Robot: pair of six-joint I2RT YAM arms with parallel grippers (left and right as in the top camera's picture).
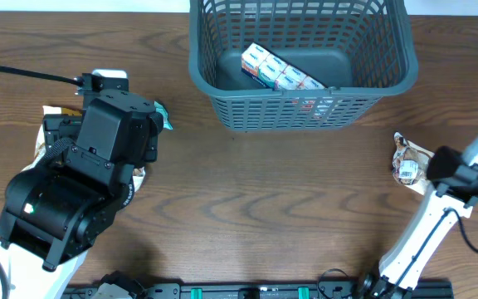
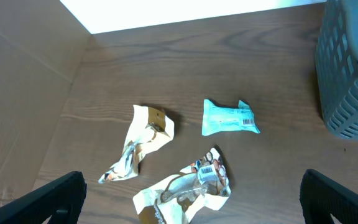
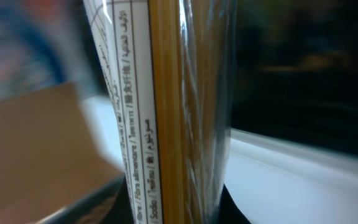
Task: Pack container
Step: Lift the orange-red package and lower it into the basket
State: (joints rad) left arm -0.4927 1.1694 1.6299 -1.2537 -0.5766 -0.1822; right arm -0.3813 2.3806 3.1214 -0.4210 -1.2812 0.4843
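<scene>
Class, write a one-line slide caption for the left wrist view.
Open left pincer above a teal packet, a beige packet and a larger cream packet on the wooden table, container at right.

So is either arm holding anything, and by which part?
The right end effector appears to pinch a snack packet by its edge; the left end effector holds nothing.

Brown wood-grain table [image 1: 247, 208], grain running left to right, spreads in front of me. A black rail [image 1: 222, 291] with small green marks lies along its near edge. A black cable [image 1: 23, 75] comes in over the wood from the left edge. Seen from my left wrist view, a plain tan cardboard panel [image 2: 23, 81] stands along the table's left edge, and a bright white strip [image 2: 185, 12] lies beyond the far edge.
</scene>
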